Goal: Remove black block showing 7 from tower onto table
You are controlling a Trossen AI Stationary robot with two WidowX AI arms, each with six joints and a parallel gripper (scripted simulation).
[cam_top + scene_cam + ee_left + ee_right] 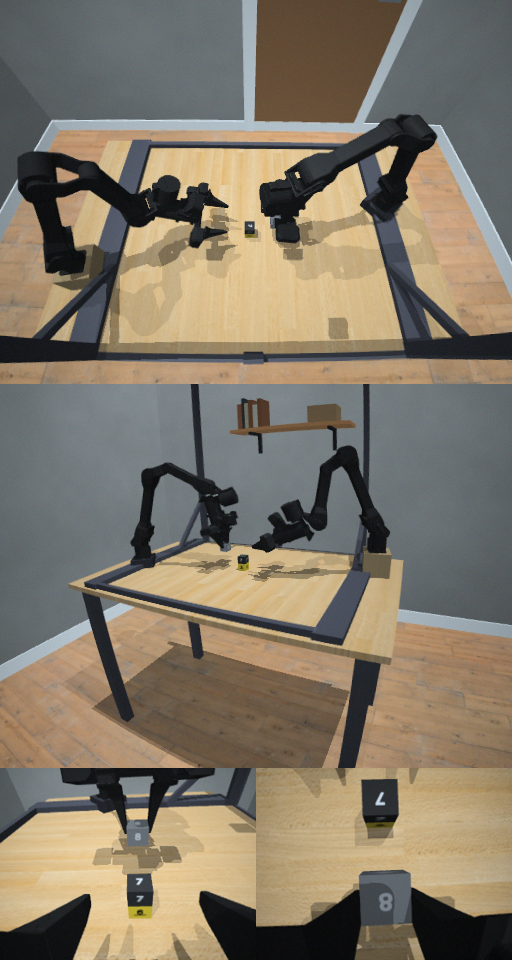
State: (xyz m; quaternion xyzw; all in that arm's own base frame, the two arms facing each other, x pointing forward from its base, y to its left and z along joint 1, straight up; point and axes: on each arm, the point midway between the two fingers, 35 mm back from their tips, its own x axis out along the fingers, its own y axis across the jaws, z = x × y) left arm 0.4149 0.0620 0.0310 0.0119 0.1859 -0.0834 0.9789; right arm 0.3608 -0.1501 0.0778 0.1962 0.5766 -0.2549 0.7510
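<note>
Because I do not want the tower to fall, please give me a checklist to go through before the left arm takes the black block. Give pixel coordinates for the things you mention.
1. Left gripper (228,219) (257,547) (145,897) open: ok.
2. Grey block (225,547) (137,837) (385,898) firmly between the right gripper's (137,832) (385,903) fingers: ok.
3. Black block (249,226) (243,559) (139,890) (380,799) uncovered on top: ok.
4. Black block straight on the yellow block (249,235) (243,567) (140,913) (380,825): ok.
5. Left fingers already around the black block: not ok, they are short of it.
6. Yellow block fixed enough to stay put: cannot tell.

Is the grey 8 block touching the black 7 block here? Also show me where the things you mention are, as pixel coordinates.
Apart: the right wrist view shows bare wood between the grey block (137,837) (386,898) and the black block (249,225) (243,559) (139,890) (380,798).
</note>
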